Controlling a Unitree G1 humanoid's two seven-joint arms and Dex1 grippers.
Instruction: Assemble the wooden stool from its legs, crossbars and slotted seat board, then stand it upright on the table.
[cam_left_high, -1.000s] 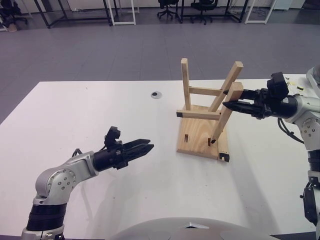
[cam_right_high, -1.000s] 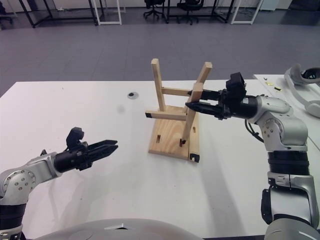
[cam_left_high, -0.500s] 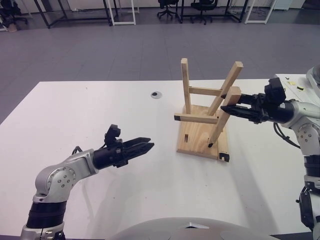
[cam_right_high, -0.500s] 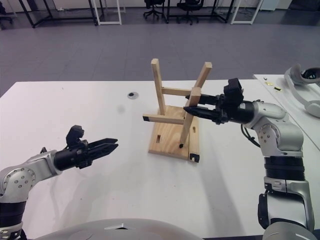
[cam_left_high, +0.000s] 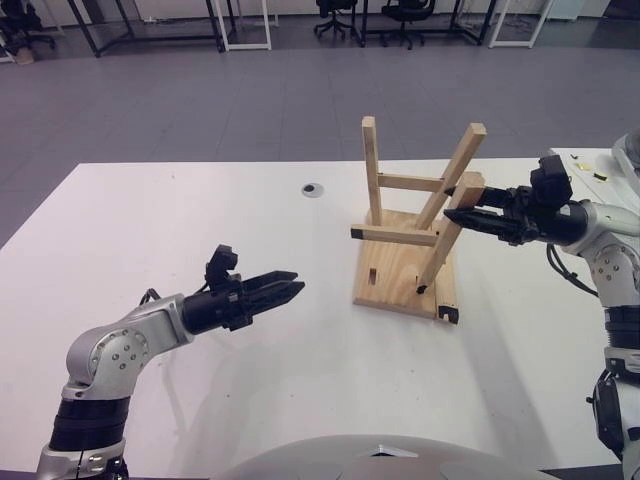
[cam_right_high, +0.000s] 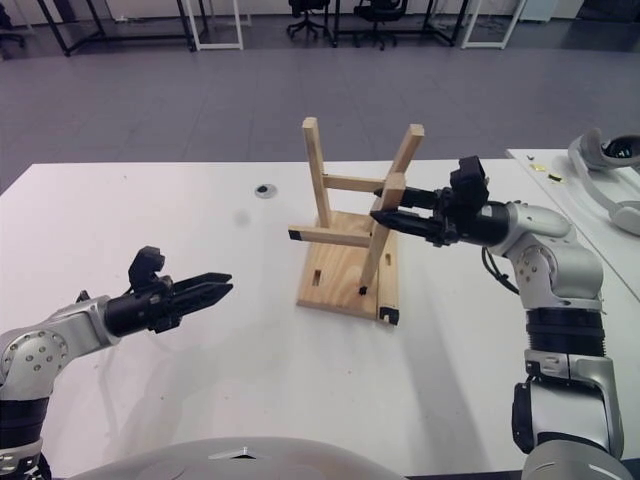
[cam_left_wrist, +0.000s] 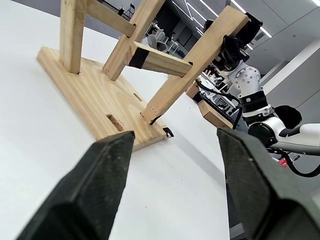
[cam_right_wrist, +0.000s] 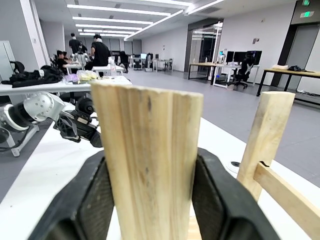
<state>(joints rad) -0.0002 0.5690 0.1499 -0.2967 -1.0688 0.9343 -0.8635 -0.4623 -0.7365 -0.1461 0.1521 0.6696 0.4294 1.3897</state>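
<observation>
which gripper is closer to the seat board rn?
Right. The right gripper clamps a leg rising from the seat board, well above it; the left gripper hangs open over the table, well off to its left.

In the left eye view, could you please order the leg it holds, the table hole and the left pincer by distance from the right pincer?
1. Held leg, clamped in the right pincer.
2. Table hole, far side, leftward.
3. Left pincer, near left.

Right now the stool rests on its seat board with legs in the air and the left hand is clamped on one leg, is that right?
No: the right hand is clamped on the leg, as the right wrist view shows; the left hand is open, clear of the stool. The rest holds.
</observation>
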